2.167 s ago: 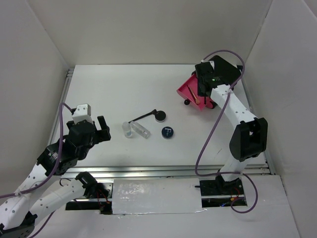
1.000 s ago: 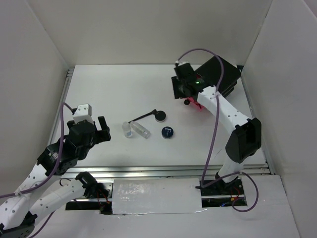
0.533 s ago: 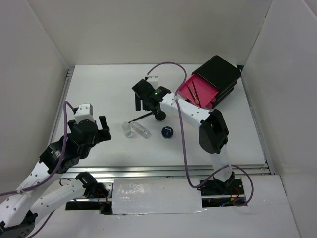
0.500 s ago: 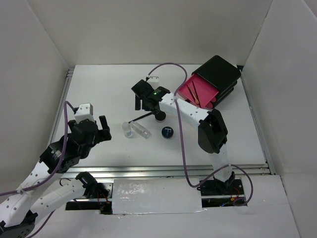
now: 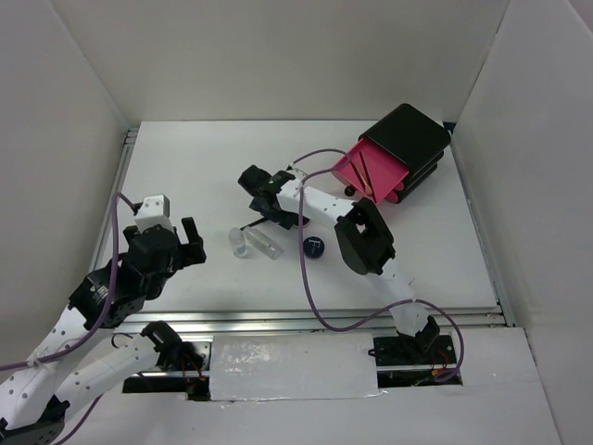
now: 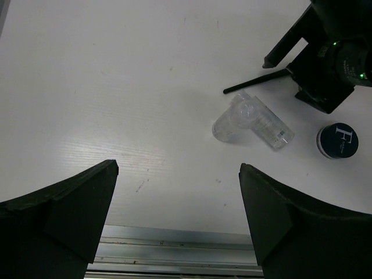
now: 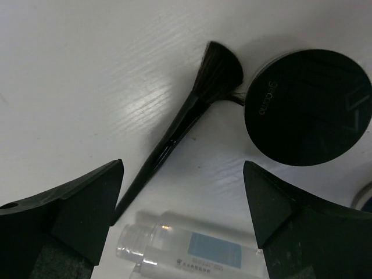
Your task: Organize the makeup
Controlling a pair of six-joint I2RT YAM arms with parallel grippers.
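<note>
white walls close in a white table (image 5: 185, 167). we take the black round compact (image 7: 308, 107) as our mark. a thin black brush (image 7: 192, 110) lies with its bristles just beside it. the right pincer (image 7: 181, 168) hovers over both, jaws wide apart, holding nothing. nearer the arm bases from the compact lie a dark-blue compact (image 5: 315, 247), a clear tube (image 5: 267, 246) and a vial (image 5: 239, 243). well left of it the left pincer (image 5: 193, 239) gapes, empty. far right of it stands a black box (image 5: 408, 134), its pink drawer (image 5: 371, 171) open.

Glossy black compact (image 7: 308, 107), clear plastic tube (image 7: 192, 251)
</note>
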